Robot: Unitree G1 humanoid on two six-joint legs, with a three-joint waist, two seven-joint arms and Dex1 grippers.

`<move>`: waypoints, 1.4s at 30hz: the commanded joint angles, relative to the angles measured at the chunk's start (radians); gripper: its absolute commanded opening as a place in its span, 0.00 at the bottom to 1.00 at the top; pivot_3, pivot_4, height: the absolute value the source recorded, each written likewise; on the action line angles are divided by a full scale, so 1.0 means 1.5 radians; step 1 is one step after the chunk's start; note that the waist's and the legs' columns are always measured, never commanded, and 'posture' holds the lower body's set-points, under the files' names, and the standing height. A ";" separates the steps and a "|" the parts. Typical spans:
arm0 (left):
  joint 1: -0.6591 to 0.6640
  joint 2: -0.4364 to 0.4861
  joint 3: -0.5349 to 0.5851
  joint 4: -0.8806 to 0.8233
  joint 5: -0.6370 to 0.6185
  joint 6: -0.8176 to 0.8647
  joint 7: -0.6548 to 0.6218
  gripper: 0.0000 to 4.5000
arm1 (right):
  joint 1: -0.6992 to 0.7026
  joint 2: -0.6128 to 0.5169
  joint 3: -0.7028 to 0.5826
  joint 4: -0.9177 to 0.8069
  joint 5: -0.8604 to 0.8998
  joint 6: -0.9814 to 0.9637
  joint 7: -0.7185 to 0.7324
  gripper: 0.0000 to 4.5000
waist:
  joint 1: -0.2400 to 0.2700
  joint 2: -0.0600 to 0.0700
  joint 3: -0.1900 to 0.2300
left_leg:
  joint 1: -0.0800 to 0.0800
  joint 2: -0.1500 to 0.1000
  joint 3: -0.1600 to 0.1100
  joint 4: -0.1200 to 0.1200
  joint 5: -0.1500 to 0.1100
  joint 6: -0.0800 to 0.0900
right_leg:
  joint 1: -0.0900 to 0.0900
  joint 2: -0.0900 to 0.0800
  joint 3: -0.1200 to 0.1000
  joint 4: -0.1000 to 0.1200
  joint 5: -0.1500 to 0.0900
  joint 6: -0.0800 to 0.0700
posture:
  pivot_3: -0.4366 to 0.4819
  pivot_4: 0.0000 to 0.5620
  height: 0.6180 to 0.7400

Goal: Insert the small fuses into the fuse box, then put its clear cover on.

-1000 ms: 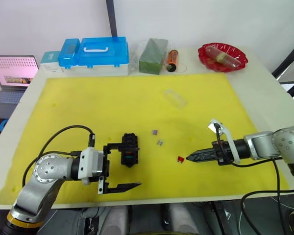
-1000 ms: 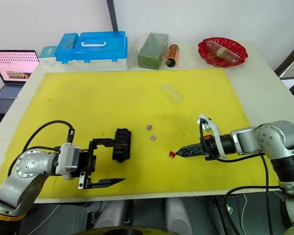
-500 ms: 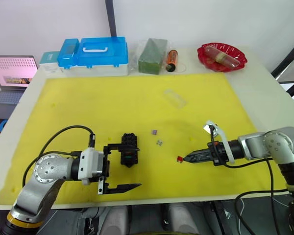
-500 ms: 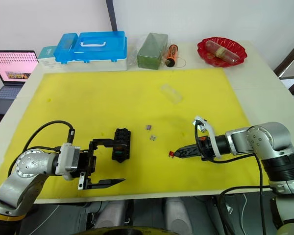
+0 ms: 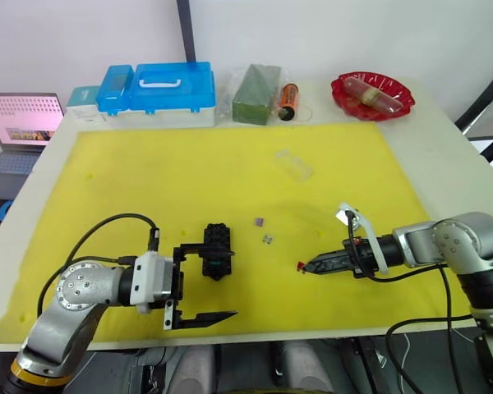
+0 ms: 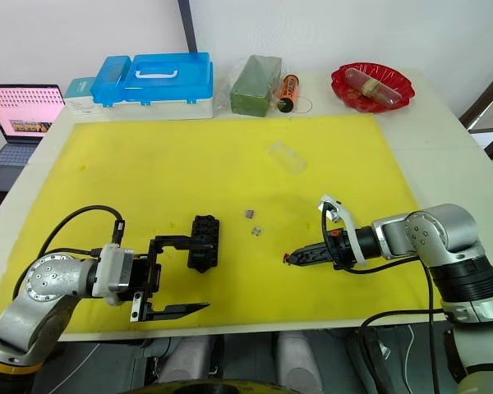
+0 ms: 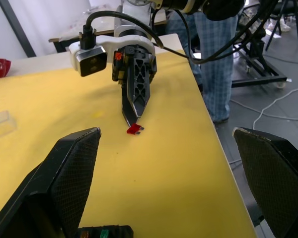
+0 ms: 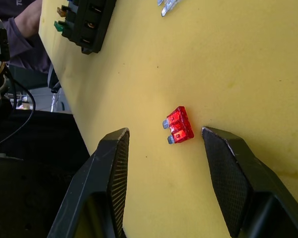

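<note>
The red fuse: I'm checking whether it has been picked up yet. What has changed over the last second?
The right hand has crept toward the robot's left until its open fingers flank the red fuse, which lies on the yellow mat, not gripped. The left hand stays open by the fuse box; the purple fuse, grey fuse and clear cover have not moved.

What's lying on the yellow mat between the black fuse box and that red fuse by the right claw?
Two tiny fuses, a purple one and a grey one, lie between the fuse box and the red fuse, as seen from the head camera.
</note>
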 commanded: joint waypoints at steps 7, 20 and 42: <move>0.010 -0.005 0.005 0.008 0.001 -0.027 -0.007 1.00 | 0.018 0.012 0.001 -0.029 -0.028 -0.008 -0.002 0.50 | -0.001 0.000 0.000 | 0.000 0.000 0.000 0.000 0.000 0.000 | 0.000 0.000 0.000 0.000 0.000 0.000 | 0.48 0.27 1.00; 0.040 -0.014 0.007 0.074 0.015 -0.110 -0.043 1.00 | 0.007 0.030 -0.015 -0.027 -0.054 -0.021 -0.012 0.01 | -0.001 0.000 0.000 | 0.001 0.000 0.000 0.000 0.000 0.000 | 0.000 0.000 0.000 0.000 0.000 0.000 | 0.48 0.27 1.00; 0.137 -0.003 0.148 -0.044 -0.068 0.169 0.226 1.00 | -0.204 0.212 0.152 -0.231 -0.209 -0.224 -0.131 0.01 | -0.002 0.001 0.000 | 0.000 0.000 -0.001 0.000 0.000 0.000 | -0.001 -0.001 -0.001 0.001 0.000 0.000 | 0.48 0.27 1.00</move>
